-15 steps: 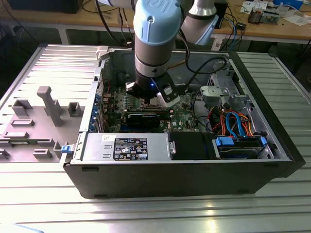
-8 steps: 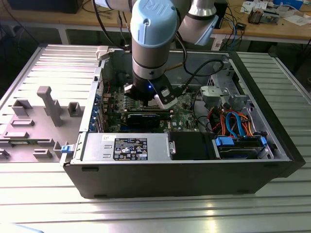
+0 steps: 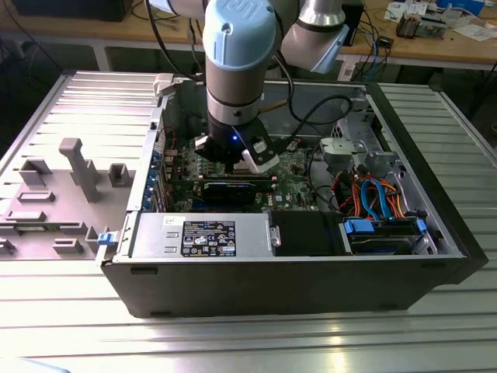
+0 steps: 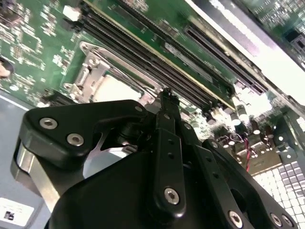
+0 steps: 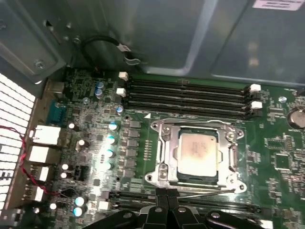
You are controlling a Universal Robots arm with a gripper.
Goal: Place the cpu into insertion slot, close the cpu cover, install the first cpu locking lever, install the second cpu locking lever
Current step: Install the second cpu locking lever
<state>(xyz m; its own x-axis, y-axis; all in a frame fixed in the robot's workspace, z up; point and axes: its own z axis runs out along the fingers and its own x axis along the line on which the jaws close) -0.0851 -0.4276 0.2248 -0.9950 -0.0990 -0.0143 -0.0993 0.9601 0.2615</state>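
My hand hangs low inside the open computer case, just over the motherboard, and its dark fingertips sit pressed together with nothing between them. They are right beside the socket, at the side where a thin locking lever lies along the frame.

The cpu already sits in the insertion slot, silver top up and square to the socket walls. The cpu cover lies flat around it, its window framing the chip. So I judge the placing and the cover done, and the lever work is the step in hand.

The socket sits toward the back wall of the case, next to the long memory slots; the grey power supply fills the front edge, well apart from it.

To do this well, I should push on the lever's free end only, keeping my fingertips off the cover and the chip. The lever is thin and springy, so I would press it down steadily and guide it sideways under its retaining tab instead of forcing it. A slip here could scrape the board or the small capacitors nearby.
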